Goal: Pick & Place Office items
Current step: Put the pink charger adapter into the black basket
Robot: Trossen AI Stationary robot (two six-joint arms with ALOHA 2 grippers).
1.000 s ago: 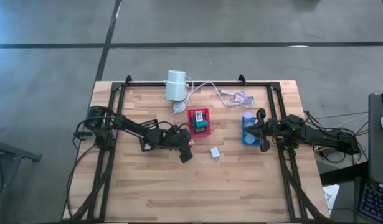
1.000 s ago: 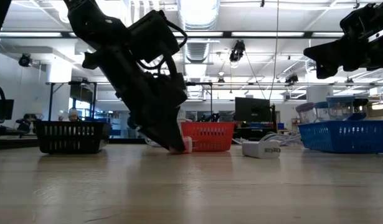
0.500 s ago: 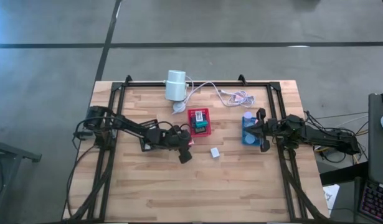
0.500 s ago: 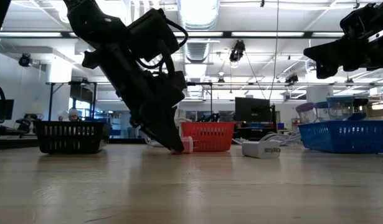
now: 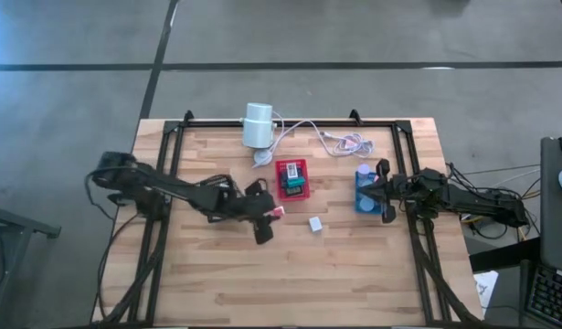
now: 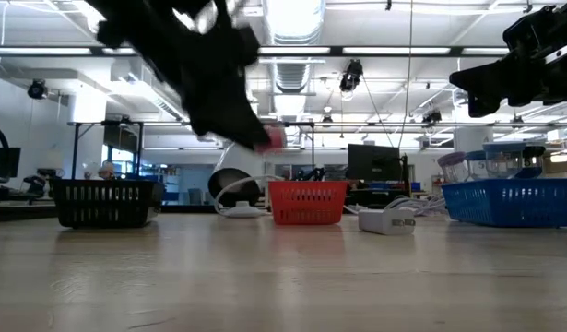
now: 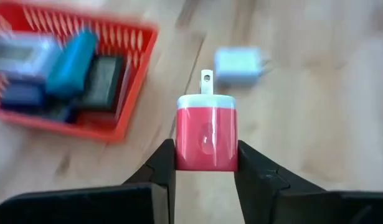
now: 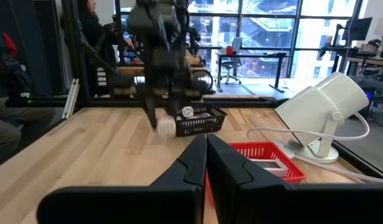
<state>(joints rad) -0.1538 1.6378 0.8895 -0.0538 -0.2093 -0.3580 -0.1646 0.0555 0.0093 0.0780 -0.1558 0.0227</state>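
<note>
Pink charger block (image 7: pixel 207 137) clamped between the left pincer (image 7: pixel 207 163) fingers, prongs pointing away from the wrist — gripped across its flat sides so it hangs steady. It's off the counter (image 5: pixel 290 274), airborne in the low view (image 6: pixel 272 138). Red tray (image 7: pixel 126 106) sits just ahead & to one side of the pincer, already packed w/ teal and dark pieces — prob the drop spot. White block (image 7: pixel 238 65) lies beyond the tips, on the wood, waiting. Right pincer (image 5: pixel 383 190) pressed closed w/ nothing in it, parked over the blue tray (image 5: pixel 363 196) out of the way.
</note>
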